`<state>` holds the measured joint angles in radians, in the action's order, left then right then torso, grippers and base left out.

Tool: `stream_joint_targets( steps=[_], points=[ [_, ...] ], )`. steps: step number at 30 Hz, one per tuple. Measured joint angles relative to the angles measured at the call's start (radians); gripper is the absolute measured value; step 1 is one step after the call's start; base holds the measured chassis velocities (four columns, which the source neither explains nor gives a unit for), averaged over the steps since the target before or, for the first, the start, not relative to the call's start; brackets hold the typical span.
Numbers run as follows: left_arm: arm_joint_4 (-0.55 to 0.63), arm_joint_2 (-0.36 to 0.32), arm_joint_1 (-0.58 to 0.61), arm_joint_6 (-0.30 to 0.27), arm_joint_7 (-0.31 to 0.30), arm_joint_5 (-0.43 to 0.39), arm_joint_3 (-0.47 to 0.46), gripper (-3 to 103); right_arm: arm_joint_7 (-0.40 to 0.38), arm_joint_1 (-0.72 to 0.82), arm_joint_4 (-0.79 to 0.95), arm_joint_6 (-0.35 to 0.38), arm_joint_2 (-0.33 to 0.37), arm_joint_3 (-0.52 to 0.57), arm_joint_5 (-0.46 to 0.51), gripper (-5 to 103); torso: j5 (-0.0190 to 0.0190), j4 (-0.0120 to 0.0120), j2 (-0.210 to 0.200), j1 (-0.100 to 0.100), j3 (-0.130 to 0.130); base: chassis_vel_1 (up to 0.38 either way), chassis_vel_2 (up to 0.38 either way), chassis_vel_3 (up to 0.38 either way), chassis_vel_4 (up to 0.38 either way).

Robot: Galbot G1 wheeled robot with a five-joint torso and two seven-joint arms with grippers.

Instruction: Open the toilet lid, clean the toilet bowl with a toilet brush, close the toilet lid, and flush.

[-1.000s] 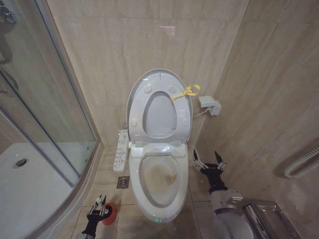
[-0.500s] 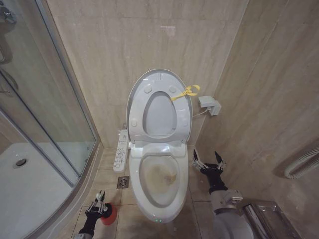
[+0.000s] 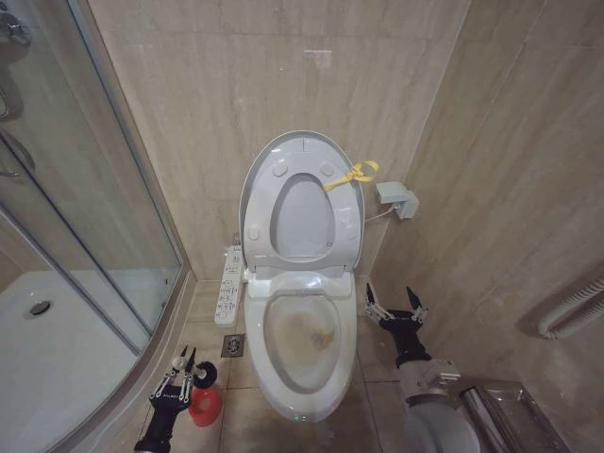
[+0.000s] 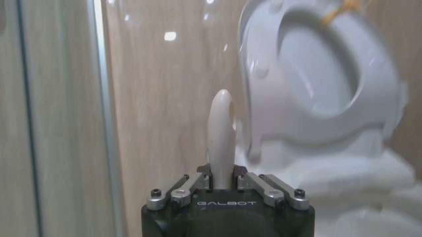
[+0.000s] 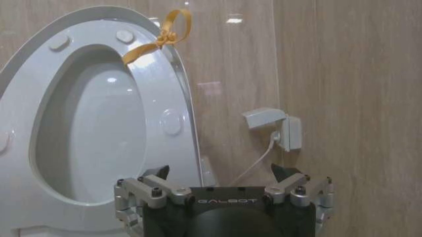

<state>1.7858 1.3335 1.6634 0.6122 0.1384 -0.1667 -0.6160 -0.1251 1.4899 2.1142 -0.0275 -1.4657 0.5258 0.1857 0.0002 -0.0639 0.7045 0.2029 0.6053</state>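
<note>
Since half a second ago, the left gripper (image 3: 179, 374) has risen and shifted slightly up and left in the head frame, so the red holder (image 3: 205, 404) now shows more fully beside it on the floor. Its jaws are closed narrowly on the pale handle of the toilet brush (image 4: 220, 136), which stands upright between them in the left wrist view. At the lower right of the head frame, the right gripper (image 3: 394, 304) hovers just beside the toilet bowl (image 3: 304, 349), jaws spread wide and holding nothing. That bowl sits at centre frame, its inside stained brown. Above it the toilet lid (image 3: 300, 151) stands raised against the wall, a yellow ribbon (image 3: 351, 174) at its right edge.
</note>
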Motion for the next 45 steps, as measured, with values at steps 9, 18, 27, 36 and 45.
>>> stream_joint_targets(
  steps=[9,18,27,36,45],
  points=[
    [0.31,-0.016,0.101,-0.067,-0.035,0.002,0.021,18,0.0,0.0,0.0,0.0,0.0,0.0,0.0,100,0.0001,-0.0002,0.0,0.0,0.0,0.0,0.0,0.0,0.0],
    [0.428,-0.085,0.029,-0.181,-0.049,-0.045,0.118,18,0.0,0.0,0.0,0.0,0.0,0.0,0.0,100,-0.0001,-0.0003,0.0,0.0,0.0,0.0,0.0,0.0,0.0],
    [0.297,-0.182,-0.205,-0.237,-0.021,-0.133,0.24,18,0.0,0.0,0.0,0.0,0.0,0.0,0.0,100,-0.0003,-0.0004,0.0,0.0,0.0,0.0,0.0,0.0,0.0],
    [0.134,-0.226,-0.38,-0.268,-0.018,-0.178,0.383,18,0.0,0.0,0.0,0.0,0.0,0.0,0.0,100,-0.0001,0.0001,0.0,0.0,0.0,0.0,0.0,0.0,0.0],
    [-0.109,-0.218,-0.638,-0.284,-0.04,-0.203,0.61,18,0.0,0.0,0.0,0.0,0.0,0.0,0.0,100,-0.0001,-0.0003,0.0,0.0,0.0,0.0,0.0,0.0,0.0]
  ],
)
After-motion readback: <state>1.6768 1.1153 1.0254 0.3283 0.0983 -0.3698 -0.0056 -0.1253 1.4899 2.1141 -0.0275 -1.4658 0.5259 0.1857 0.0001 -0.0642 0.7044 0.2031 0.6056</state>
